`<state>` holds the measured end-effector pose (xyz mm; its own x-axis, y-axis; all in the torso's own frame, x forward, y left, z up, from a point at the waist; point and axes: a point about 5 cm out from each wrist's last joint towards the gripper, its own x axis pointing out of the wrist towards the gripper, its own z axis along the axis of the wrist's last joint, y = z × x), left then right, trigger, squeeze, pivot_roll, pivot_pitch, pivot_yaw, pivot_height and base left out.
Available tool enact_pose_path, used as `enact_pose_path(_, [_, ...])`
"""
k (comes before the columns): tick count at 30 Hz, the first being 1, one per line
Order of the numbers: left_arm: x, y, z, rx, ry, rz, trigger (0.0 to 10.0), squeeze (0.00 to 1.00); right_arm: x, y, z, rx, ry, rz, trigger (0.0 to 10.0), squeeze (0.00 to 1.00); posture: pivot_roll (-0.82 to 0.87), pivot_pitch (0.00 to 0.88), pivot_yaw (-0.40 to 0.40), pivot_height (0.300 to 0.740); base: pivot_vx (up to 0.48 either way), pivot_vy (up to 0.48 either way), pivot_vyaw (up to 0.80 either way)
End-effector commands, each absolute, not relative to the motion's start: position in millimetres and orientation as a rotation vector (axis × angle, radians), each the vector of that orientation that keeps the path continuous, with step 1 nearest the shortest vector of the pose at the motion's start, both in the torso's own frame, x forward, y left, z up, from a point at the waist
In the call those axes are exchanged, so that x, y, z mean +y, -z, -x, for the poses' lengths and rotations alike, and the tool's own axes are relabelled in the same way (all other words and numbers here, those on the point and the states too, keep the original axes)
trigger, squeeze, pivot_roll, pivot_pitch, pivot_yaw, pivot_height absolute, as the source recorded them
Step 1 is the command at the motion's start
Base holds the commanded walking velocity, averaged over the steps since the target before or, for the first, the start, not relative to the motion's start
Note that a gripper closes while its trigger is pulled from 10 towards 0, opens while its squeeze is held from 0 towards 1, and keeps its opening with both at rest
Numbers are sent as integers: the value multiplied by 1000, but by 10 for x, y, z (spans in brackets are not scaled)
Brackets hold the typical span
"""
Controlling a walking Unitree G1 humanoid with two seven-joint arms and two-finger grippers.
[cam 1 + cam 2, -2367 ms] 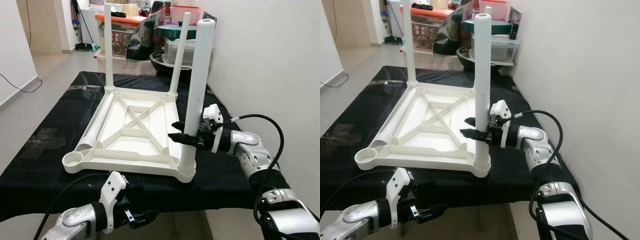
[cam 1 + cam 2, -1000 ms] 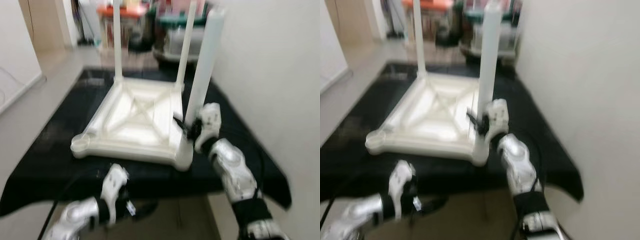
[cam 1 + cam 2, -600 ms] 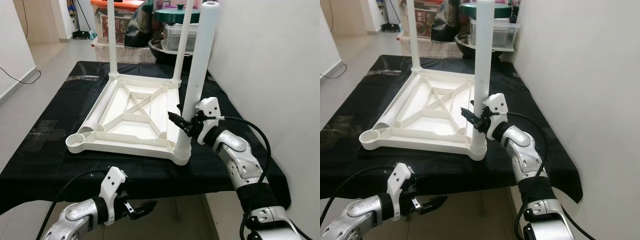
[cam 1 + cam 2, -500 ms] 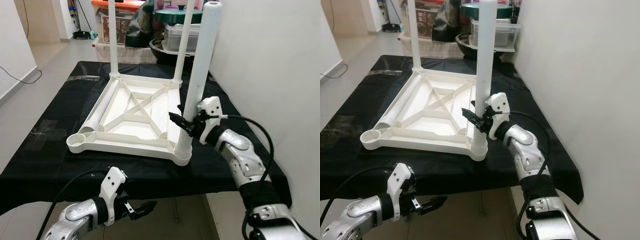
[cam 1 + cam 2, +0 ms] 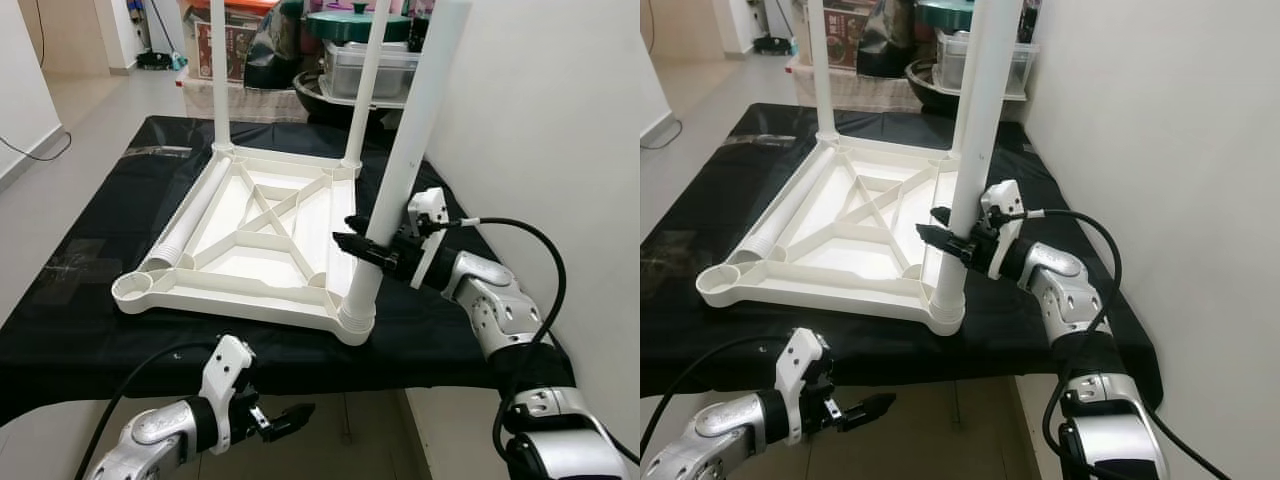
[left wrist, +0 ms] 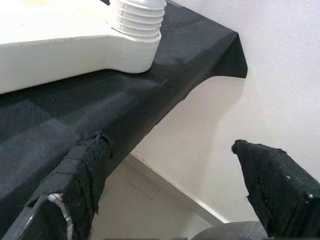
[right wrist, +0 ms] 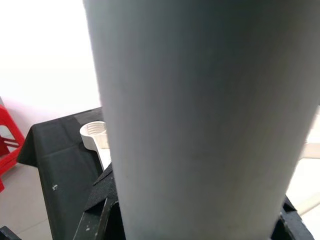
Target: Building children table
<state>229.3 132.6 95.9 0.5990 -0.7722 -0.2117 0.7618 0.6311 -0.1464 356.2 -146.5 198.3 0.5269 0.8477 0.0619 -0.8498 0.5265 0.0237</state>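
Since half a second ago the near leg (image 5: pixel 400 170) has come to lean a little more, its top toward the wall on the right, while its ribbed foot sits in the near right corner socket of the upturned children's table (image 5: pixel 255 245). Farthest left and low, the left gripper (image 5: pixel 285 415) hangs idle below the edge of the black-draped tabletop (image 5: pixel 80 300), fingers spread with nothing between them. On that cloth the white plastic children's table lies upside down, its cross-braced underside facing up; the near left socket (image 5: pixel 133 289) is empty, a loose ribbed leg (image 5: pixel 190 222) lies along the left rail, and two legs (image 5: pixel 218 70) stand in the far corners. To the right, the right gripper (image 5: pixel 362 248) is pinching the near leg low down, just above its socket. Judging by the look, the parts are hollow moulded plastic: light, stiff, smooth and rather slippery, so a leg probably turns or slides in a loose pinch. A low hold near the threaded end seems best for seating it straight; gripping high would likely lever the light frame off the cloth.
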Motion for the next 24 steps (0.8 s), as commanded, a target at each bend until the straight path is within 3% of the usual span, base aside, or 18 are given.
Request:
enact_pose_path(1, [1323,-962,-2273,260,891,39,10000,0,-1388,-1666,-3502,97,-1068,-95,0,0,91,0,-135,740,0,0,0])
enact_pose_path(10, [1340,-963,-2267,260,887,38,10000,0,-1423,-1555,-3621,108,-775,-73,0,0,91,0,-132,740,0,0,0])
enact_pose_path(11, [1344,-962,-2265,261,887,37,10000,0,-1440,-1528,-3643,123,-709,-73,0,0,91,0,-132,740,0,0,0])
enact_pose_path(13, [1350,-961,-2266,261,883,35,10000,0,-1592,-1448,-3718,155,-388,-88,0,0,89,0,-132,740,0,0,0])
enact_pose_path(14, [1350,-961,-2266,261,883,35,10000,0,-1592,-1448,-3718,155,-388,-88,0,0,89,0,-132,740,0,0,0])
enact_pose_path(18, [1370,-962,-2288,257,866,28,10000,0,-1792,-1272,-3646,200,21,-126,0,0,88,0,-129,740,0,0,0])
enact_pose_path(24, [1376,-960,-2294,257,862,26,10000,0,-1821,-1222,-3583,198,134,-145,0,0,86,0,-126,740,0,0,0])
